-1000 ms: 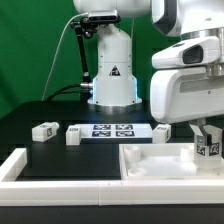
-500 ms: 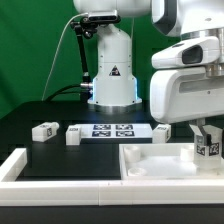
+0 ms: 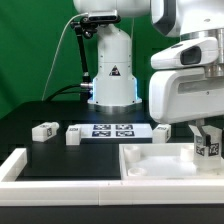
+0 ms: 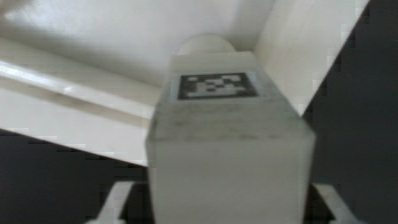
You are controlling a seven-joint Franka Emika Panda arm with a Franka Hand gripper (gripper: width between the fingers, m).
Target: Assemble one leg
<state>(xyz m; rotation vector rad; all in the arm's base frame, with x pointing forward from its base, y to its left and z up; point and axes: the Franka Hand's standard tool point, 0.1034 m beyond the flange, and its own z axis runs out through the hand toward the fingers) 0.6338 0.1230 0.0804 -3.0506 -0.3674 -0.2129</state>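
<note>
Black table point(image 3: 40, 112); arm point(image 3: 185, 90) hangs vertical at exterior view's right, fingers point(image 3: 198, 134) pinching leg point(image 3: 207, 147) over white panel point(image 3: 160, 162).

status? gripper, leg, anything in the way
Gripper shut on the leg. Leg at the large white piece, contact unclear. Nothing seen in the way; spare legs apart by the marker board.

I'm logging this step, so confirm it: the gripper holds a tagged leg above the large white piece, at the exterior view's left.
Not quite: the side is wrong. The exterior view shows the gripper holding the tagged leg above the large white piece at the exterior view's right, not its left. The rest stands.
</note>
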